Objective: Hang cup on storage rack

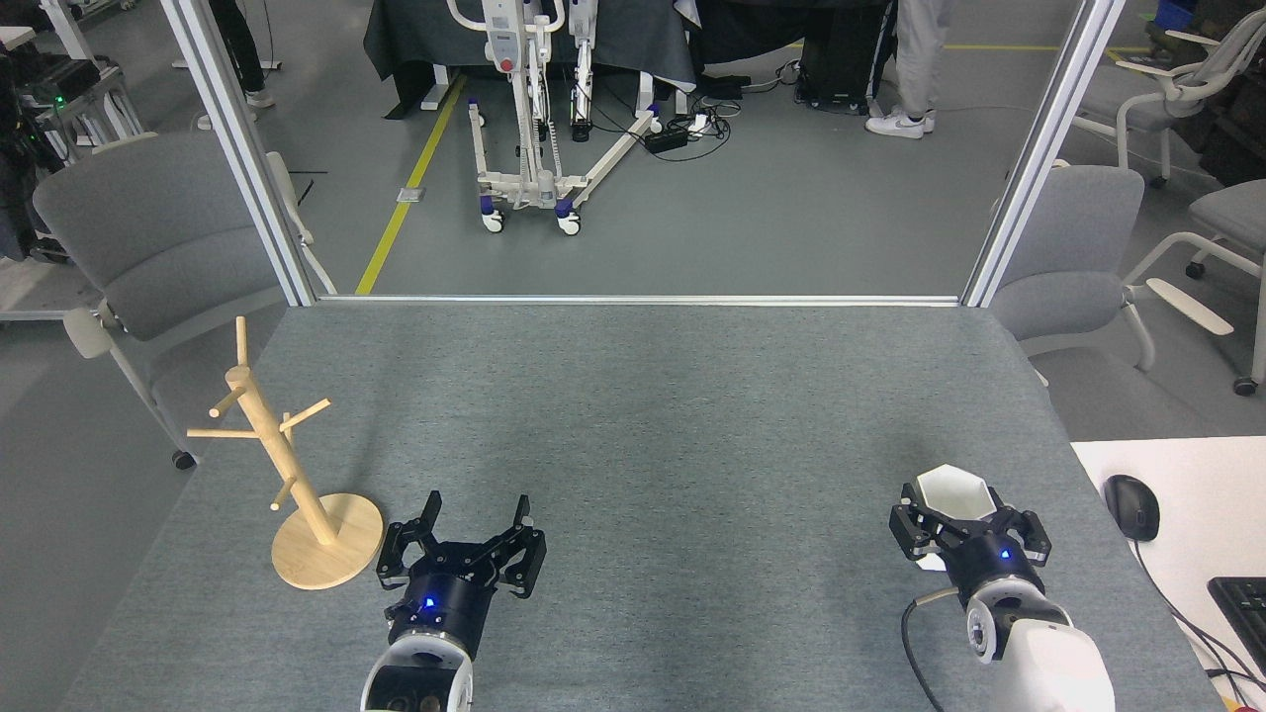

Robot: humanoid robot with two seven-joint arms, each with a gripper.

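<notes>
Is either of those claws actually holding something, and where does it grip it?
The right gripper holds the white cup, clamped around its lower body. The left gripper is open and empty.

Both arms low, pincers pointing forward.
Left pincer (472, 521) has its fingers spread wide with nothing between them. Right pincer (967, 522) has its fingers clamped on the cup (954, 491), whose rim shows just ahead of the fingertips.
</notes>
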